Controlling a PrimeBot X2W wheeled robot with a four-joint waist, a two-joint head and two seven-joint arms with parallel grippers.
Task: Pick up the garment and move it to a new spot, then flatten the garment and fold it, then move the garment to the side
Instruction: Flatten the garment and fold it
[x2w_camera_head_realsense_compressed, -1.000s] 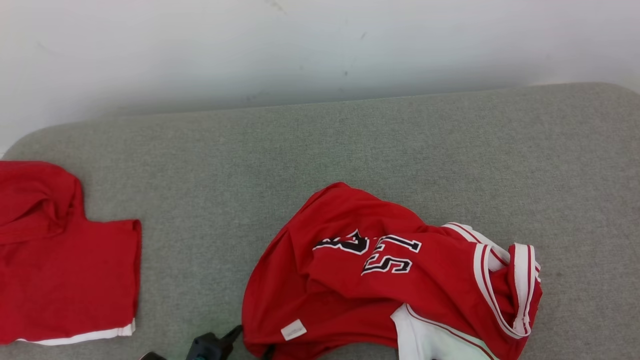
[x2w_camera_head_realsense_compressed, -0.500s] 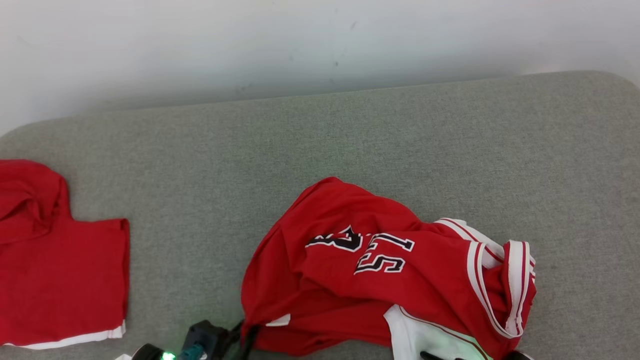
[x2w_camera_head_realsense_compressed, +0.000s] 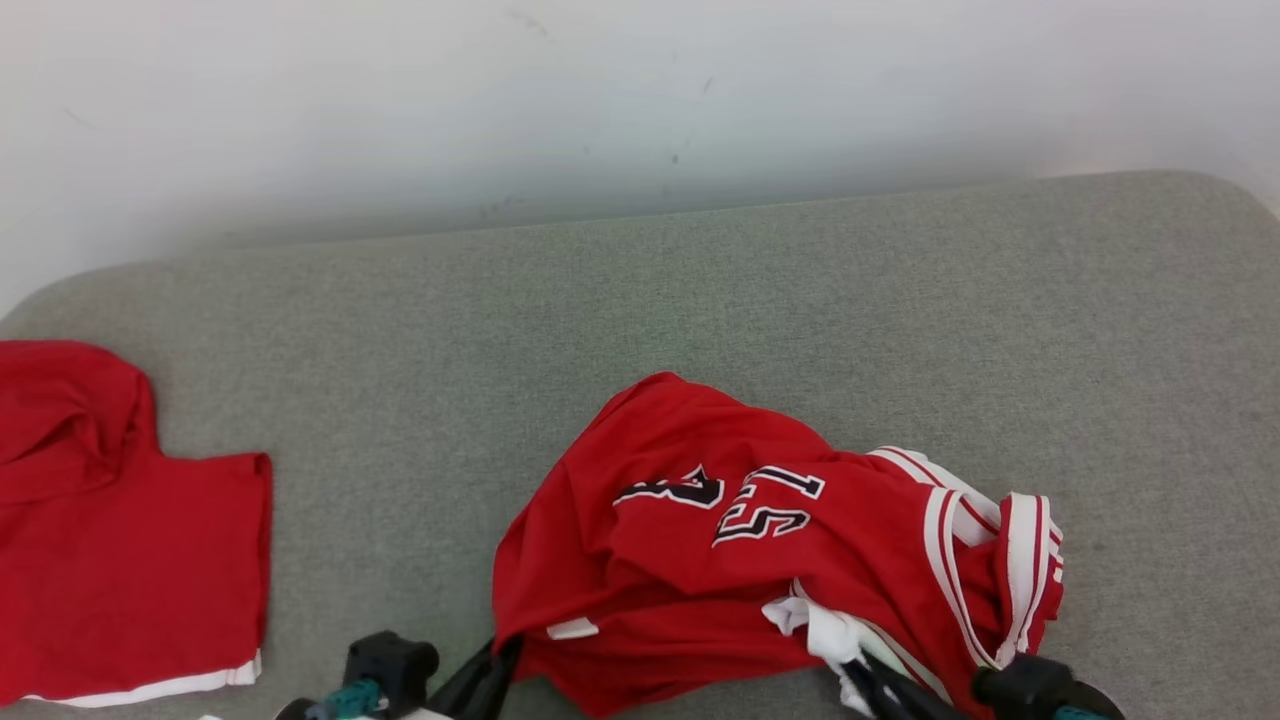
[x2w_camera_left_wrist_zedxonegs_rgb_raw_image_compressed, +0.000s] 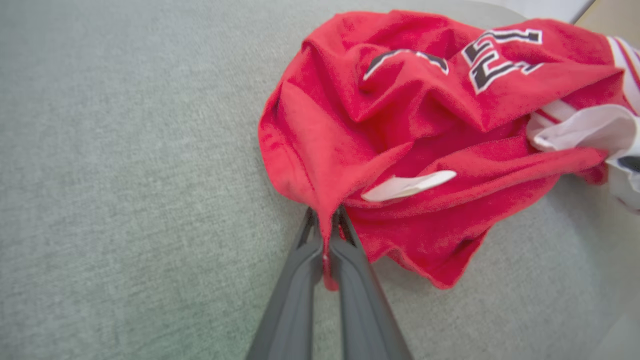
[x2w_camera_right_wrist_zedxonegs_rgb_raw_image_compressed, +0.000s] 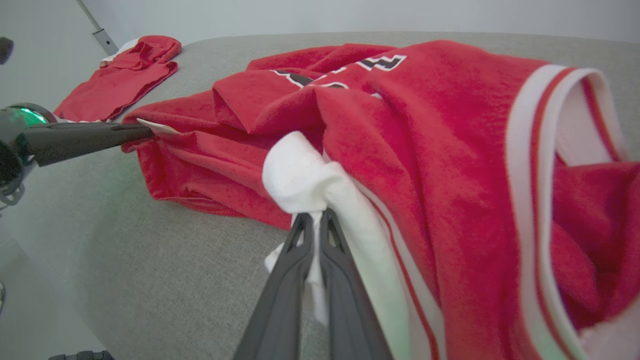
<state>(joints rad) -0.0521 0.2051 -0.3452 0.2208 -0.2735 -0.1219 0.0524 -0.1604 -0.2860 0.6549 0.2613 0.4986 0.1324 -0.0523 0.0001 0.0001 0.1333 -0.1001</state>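
Head view: the garment (x2w_camera_head_realsense_compressed: 700, 560), a crumpled red jersey with black, white-edged numbers facing up, lies in the lower middle of the frame on the grey fabric worktop (x2w_camera_head_realsense_compressed: 700, 300). Its white-striped trim is bunched toward the lower right. The left claw (x2w_camera_head_realsense_compressed: 497, 655) enters from the bottom edge and meets the garment's lower left edge. The right claw (x2w_camera_head_realsense_compressed: 862, 672) comes up at the lower right, under a wad of white sleeve.

In the left wrist view the left claw is clenched on a pinch of red cloth at the garment's near edge, with the fabric drawn to a point between the two dark fingers. A small white tag (x2w_camera_left_wrist_zedxonegs_rgb_raw_image_compressed: 407, 185) lies just above and right of that pinch.

In the right wrist view the right claw is clamped on the white sleeve fabric, which bulges over the fingertips at the frame's centre. The red body spreads to the upper right.

A second red cloth (x2w_camera_head_realsense_compressed: 130, 560) lies at the left edge of the head view, well apart from the garment. A pale wall (x2w_camera_head_realsense_compressed: 640, 90) runs across the top.
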